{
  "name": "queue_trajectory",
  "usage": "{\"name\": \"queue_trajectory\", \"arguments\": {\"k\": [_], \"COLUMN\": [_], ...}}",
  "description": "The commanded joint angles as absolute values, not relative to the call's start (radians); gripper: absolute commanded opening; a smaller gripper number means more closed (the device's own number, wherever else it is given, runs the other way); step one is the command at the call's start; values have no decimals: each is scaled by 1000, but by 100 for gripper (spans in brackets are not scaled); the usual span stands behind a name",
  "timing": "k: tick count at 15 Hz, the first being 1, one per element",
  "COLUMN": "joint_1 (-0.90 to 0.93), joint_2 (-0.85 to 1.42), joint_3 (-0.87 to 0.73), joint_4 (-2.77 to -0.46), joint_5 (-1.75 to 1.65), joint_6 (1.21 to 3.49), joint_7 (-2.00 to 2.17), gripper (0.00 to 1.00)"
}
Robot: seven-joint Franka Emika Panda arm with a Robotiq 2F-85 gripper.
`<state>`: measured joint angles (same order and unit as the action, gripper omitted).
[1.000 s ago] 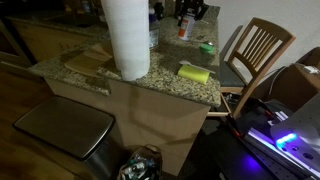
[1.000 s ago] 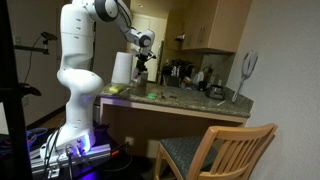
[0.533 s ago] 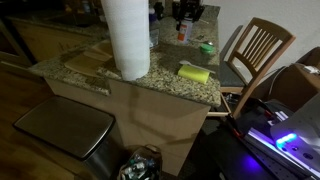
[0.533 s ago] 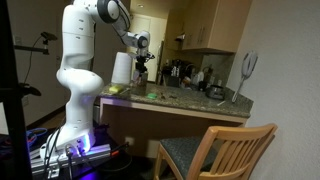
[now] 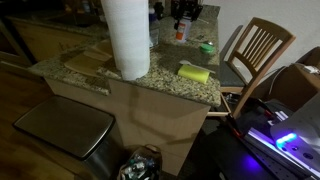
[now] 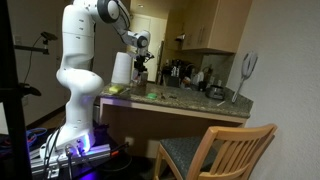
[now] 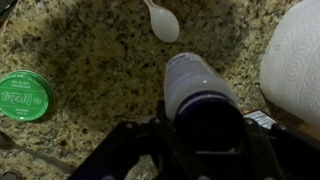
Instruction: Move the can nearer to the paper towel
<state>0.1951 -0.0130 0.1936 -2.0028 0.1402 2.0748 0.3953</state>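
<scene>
Paper towel [image 7: 295, 60] fills the right edge of the wrist view. Can [image 7: 198, 90] is upright, centred between the jaws of my gripper [image 6: 140, 66], with bare granite counter [image 7: 90, 50] separating it from the roll. Jaws flank the can; they are clamped. Judged move: sideways toward the roll.

wrist view: the can [image 7: 200, 90] is sitting mid-frame over the bench [image 7: 100, 60], the paper towel [image 7: 295, 60] is standing near on its right, a lid [image 7: 22, 96] is lying well apart on its left, a spoon [image 7: 163, 20] beyond.
</scene>
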Motion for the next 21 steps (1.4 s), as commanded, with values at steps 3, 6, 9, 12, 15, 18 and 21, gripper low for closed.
{"name": "queue_trajectory", "arguments": {"k": [3, 6, 9, 12, 15, 18, 21], "joint_1": [196, 196, 195, 194, 255, 315, 380], "joint_2": [-6, -5, -4, -17, -119, -142, -135], "joint_3": [194, 193, 193, 193, 260, 352, 474], "joint_4": [-1986, -1992, -1986, -2004, -2124, -2155, -2164], "joint_5": [138, 157, 101, -23, -82, -122, -188], "joint_6": [2025, 2070, 2063, 2134, 2239, 2241, 2184], "joint_7": [194, 85, -19, 72, 279, 483, 723], "gripper": [27, 27, 27, 27, 27, 27, 27]}}
